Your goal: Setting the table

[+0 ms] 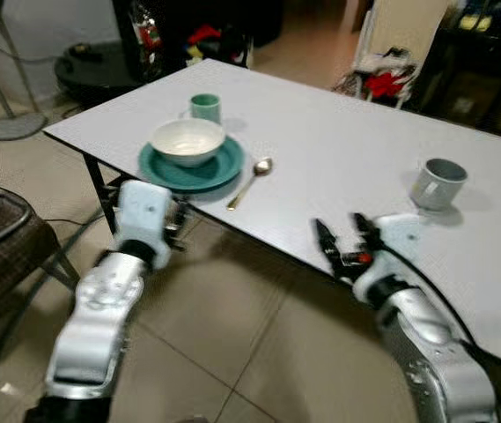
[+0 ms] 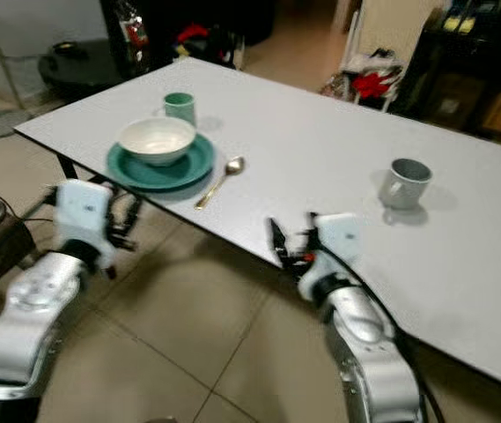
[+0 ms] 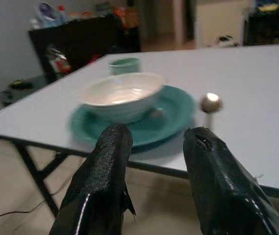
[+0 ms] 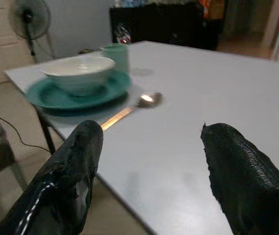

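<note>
The bench (image 1: 338, 150) carries one finished place setting at about 10 o'clock from the robot: a teal plate (image 1: 217, 173) with a white bowl (image 1: 187, 141) resting on it, a green cup (image 1: 205, 107) just behind at 12 o'clock of the plate, and a gold spoon (image 1: 250, 181) lying just beside the plate at its 3 o'clock. A grey mug (image 1: 437, 183) stands alone, well apart, at about 1 o'clock.

The left hand (image 3: 151, 147) hovers released and empty just off the near bench edge, in front of the plate. The right hand (image 4: 149, 147) is likewise spread wide and empty at the bench edge, aimed toward the spoon.

Hazards, as judged from this position:
- The plate sits close to the near edge. A forward push from the left hand could shift it or tip the bowl.
- The spoon lies flat, so a grasp may skid it away.
- The second setting appears incomplete; only the mug is in place.
</note>
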`<state>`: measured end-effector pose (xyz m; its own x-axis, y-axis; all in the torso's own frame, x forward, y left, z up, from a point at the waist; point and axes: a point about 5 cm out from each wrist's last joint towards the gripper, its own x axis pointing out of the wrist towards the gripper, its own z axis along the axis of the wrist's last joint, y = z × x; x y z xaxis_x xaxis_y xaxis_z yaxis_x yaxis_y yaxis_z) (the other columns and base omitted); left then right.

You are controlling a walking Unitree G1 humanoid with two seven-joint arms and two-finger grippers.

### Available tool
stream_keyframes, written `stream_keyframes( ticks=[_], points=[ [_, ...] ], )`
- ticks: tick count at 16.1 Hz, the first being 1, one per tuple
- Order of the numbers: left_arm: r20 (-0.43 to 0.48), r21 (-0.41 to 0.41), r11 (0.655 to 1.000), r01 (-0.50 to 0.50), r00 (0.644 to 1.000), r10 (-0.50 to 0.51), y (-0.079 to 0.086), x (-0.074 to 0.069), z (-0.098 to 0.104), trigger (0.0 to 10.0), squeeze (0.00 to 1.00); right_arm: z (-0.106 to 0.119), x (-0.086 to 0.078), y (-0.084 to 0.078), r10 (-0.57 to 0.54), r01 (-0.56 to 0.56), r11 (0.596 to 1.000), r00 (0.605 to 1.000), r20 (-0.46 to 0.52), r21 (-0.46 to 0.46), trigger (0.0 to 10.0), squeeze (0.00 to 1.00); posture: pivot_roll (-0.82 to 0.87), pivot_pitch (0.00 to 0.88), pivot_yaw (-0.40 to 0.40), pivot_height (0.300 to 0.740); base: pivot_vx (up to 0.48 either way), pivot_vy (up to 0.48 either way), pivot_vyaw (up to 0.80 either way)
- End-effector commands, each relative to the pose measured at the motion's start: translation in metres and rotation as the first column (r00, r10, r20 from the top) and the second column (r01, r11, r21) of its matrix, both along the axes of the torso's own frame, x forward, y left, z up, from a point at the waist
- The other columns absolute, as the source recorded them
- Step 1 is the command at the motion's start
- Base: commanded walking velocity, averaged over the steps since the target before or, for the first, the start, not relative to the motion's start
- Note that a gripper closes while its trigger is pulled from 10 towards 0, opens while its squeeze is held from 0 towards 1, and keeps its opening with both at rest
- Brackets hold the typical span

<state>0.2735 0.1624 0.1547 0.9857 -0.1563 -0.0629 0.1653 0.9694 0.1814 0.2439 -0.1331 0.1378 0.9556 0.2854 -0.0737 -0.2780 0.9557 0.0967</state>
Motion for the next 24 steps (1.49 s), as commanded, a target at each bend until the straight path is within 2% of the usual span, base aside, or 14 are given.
stream_keyframes(
  ticks=[1,9,11,24],
  points=[
    [0.001,-0.005,1.0,0.013,1.0,-0.013,-0.005,0.0,0.001,10.0,0.0,0.001,0.002,-0.006,-0.017,0.018,1.0,1.0,0.006,-0.021,10.0,0.0,0.06,0.0,0.014,0.74,0.0,0.352,0.0],
    [0.008,-0.002,1.0,-0.003,1.0,0.003,-0.002,0.002,0.004,10.0,0.0,0.003,0.007,-0.004,0.003,-0.002,0.999,1.0,0.023,-0.034,10.0,0.0,0.07,0.0,0.013,0.74,0.0,0.349,0.0],
    [0.009,0.002,1.0,-0.005,1.0,0.005,-0.001,0.001,0.004,10.0,0.0,0.004,0.008,0.0,0.037,-0.035,0.997,0.999,0.037,-0.066,10.0,0.0,0.08,0.0,0.013,0.74,0.0,0.351,0.2],
    [0.02,0.031,1.0,-0.004,1.0,0.003,0.003,0.005,0.01,10.0,0.0,0.004,0.014,0.005,0.051,-0.048,0.997,0.997,0.055,-0.062,10.0,0.0,0.09,0.0,0.022,0.74,0.0,0.346,0.8]
  ],
)
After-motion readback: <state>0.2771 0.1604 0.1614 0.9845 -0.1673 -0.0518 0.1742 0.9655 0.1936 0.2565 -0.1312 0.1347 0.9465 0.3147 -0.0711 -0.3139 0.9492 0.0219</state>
